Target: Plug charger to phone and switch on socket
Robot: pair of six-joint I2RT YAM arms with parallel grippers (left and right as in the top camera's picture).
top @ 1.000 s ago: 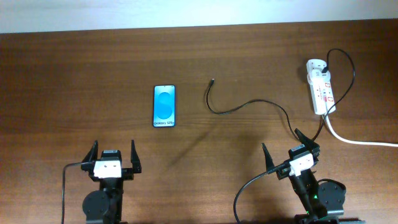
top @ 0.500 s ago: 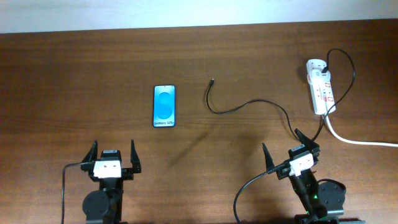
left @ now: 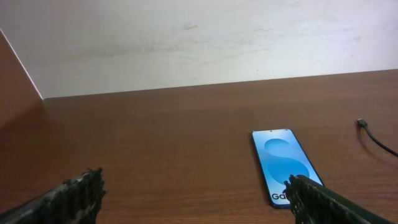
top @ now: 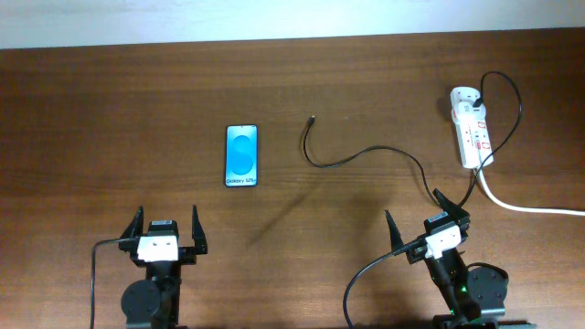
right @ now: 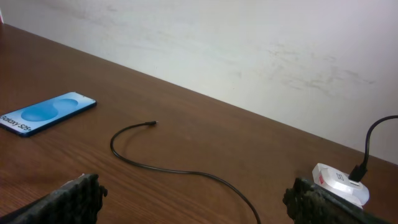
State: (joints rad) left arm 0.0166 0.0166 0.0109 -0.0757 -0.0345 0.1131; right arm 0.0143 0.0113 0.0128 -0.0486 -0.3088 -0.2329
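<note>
The phone point(top: 241, 155) lies flat with its blue screen up, left of centre; it also shows in the left wrist view point(left: 283, 163) and the right wrist view point(right: 47, 112). The charger point(top: 366, 153) is a thin black cable that curls from its free plug point(top: 313, 118) to the socket point(top: 471, 127), a white power strip at the far right; the cable also shows in the right wrist view point(right: 180, 169). My left gripper point(top: 165, 227) is open and empty, near the front edge, below the phone. My right gripper point(top: 416, 217) is open and empty, over the cable's near bend.
A thick white cord point(top: 530, 206) runs from the socket to the right edge. A pale wall point(left: 186, 37) stands behind the brown table point(top: 110, 119).
</note>
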